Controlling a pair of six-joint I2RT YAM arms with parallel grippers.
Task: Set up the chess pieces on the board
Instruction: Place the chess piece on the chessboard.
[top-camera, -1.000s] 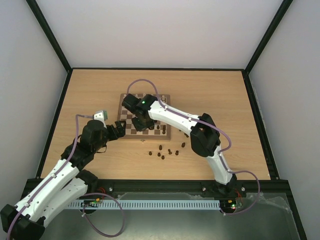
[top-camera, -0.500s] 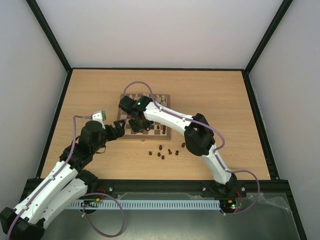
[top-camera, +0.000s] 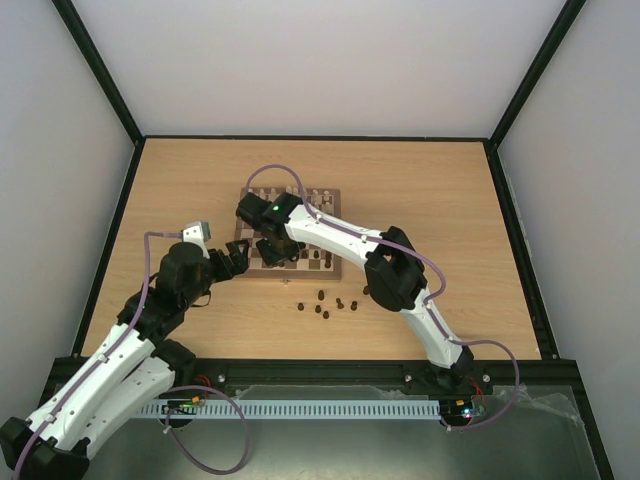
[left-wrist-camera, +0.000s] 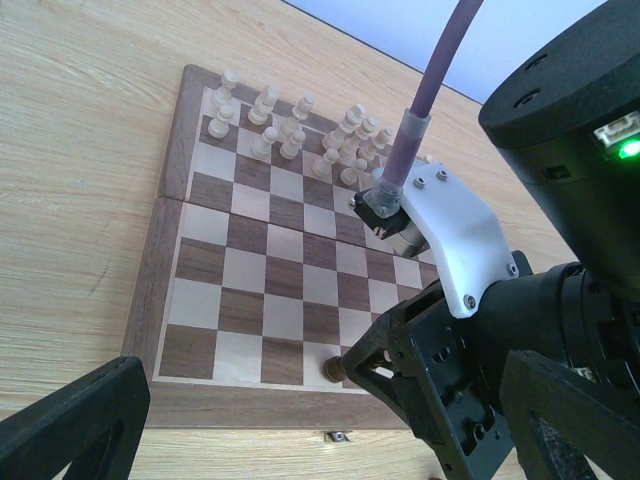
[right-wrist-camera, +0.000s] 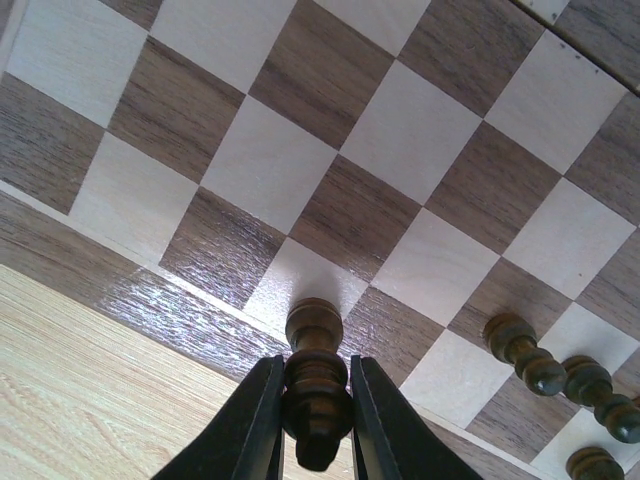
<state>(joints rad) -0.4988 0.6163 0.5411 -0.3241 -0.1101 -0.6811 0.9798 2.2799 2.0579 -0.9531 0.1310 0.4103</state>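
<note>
Right tool (right-wrist-camera: 314, 380) leftward, with chessman (right-wrist-camera: 313, 325)

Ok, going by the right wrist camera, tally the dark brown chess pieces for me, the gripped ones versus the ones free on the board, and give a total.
Gripped dark brown chessman in the right pincer: 1
Free dark brown chessmen on the board, one cut off by the frame edge: 3
Total: 4

Light wood table (top-camera: 430, 190) carries chessboard (left-wrist-camera: 262, 282); dark chessmen (top-camera: 340, 303) loose on wood near its front edge.
</note>
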